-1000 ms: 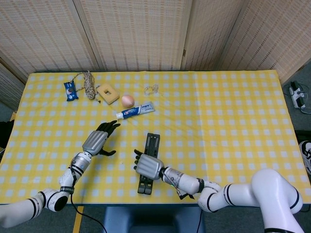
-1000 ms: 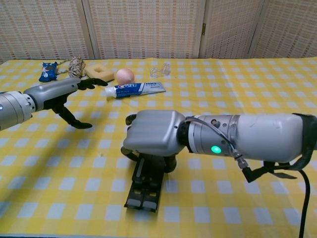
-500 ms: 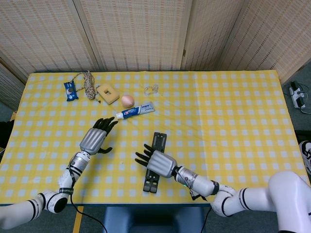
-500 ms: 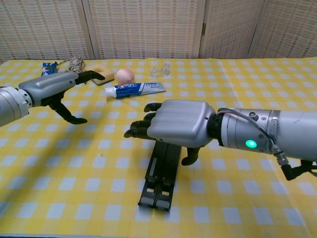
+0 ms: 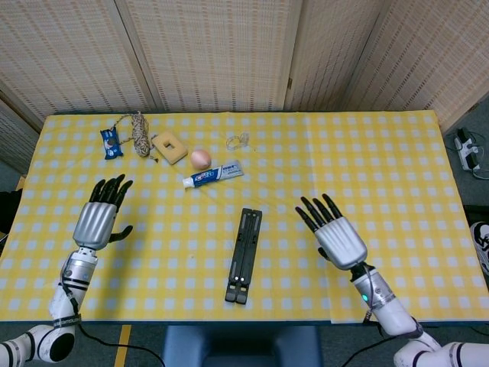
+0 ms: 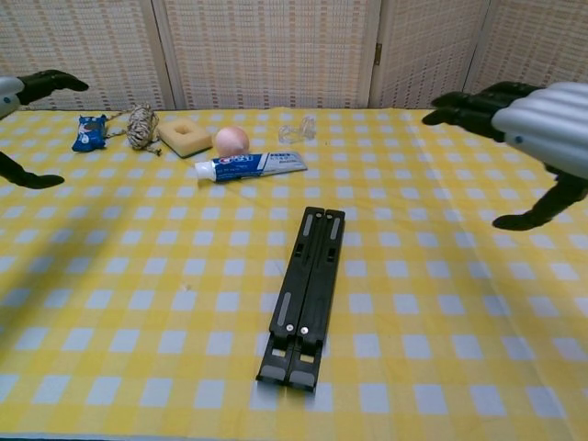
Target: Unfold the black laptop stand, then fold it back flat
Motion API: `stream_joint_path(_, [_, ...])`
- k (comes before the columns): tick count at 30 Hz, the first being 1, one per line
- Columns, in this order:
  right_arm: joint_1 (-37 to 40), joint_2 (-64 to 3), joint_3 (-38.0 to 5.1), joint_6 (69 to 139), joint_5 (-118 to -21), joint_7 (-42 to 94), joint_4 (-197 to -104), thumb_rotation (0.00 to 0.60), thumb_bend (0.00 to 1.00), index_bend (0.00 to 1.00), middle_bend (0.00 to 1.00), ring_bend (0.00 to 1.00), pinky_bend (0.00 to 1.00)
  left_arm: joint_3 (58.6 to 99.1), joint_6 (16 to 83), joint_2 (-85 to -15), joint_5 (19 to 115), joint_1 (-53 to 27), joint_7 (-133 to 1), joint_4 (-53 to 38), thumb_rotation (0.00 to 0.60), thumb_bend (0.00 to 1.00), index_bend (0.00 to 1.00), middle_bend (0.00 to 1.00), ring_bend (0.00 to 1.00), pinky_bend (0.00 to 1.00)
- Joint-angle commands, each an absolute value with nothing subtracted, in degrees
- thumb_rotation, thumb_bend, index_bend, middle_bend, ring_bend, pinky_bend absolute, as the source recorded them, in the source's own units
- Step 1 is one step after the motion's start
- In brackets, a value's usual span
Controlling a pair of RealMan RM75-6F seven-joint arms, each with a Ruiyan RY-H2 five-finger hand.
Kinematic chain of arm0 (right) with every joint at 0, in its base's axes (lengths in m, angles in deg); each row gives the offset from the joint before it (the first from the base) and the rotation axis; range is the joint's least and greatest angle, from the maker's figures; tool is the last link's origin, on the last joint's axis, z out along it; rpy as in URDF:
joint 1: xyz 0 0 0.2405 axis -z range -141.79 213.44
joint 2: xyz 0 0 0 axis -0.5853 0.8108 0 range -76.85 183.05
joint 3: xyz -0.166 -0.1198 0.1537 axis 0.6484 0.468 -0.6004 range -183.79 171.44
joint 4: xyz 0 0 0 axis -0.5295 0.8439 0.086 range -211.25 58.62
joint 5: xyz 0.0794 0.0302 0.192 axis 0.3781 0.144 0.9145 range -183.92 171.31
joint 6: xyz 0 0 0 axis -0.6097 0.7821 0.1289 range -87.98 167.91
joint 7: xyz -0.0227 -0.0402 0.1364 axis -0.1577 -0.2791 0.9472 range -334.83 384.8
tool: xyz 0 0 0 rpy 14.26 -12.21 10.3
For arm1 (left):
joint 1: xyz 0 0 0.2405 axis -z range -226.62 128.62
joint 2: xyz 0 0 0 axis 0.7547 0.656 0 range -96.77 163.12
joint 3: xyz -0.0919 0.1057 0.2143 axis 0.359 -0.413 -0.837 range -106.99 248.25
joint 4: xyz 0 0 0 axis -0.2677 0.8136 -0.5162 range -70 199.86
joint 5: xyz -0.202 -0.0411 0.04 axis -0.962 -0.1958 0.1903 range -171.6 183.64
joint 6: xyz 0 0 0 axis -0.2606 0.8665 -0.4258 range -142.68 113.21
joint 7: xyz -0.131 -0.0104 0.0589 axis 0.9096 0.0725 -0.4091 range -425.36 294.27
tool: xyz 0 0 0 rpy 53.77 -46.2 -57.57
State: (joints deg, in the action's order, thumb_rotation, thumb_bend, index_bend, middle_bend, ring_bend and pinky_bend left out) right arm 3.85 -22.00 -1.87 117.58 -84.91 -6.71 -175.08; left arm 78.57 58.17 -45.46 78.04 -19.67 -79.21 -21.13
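Note:
The black laptop stand lies folded flat on the yellow checked tablecloth, near the front edge and pointing away from me. Nothing touches it. My left hand hovers well to the left of the stand, fingers spread and empty. My right hand hovers to the right of the stand, fingers spread apart, holding nothing.
A toothpaste tube, a pink egg-shaped ball and a yellow sponge block lie behind the stand. A coil of twine, a blue snack packet and a small clear item sit at the back.
My right hand let go of the stand and swung away to the right. My left hand pulled back to the left. The stand now lies uncovered, shifted slightly right.

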Motion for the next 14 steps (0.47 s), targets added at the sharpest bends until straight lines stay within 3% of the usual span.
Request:
stream_joint_path(1, [12.61, -16.87, 0.06, 126.72, -85.85, 1.57, -176.45, 0.6, 0.21, 0.0, 0.01, 0.08, 0.02, 76.6, 63.98, -42.23, 81.08, -24.67, -76.71, -22.3, 0.6, 0.27, 0.07, 0.0, 0.0, 0.0])
stream_joint_path(8, [21.84, -14.4, 1.53, 133.51, -87.48, 13.73, -170.4, 0.6, 0.21, 0.0, 0.01, 0.07, 0.02, 72.59, 70.6, -39.34, 84.21, -32.04, -73.9, -23.6, 0.6, 0.27, 0.07, 0.0, 0.0, 0.0])
stream_joint_path(14, [25.75, -13.05, 1.47, 133.76, -88.27, 23.12, -166.93, 0.6, 0.21, 0.0, 0.01, 0.05, 0.01, 70.24, 76.24, -39.61, 86.95, -37.53, -72.2, -23.18, 0.6, 0.27, 0.06, 0.0, 0.0, 0.0])
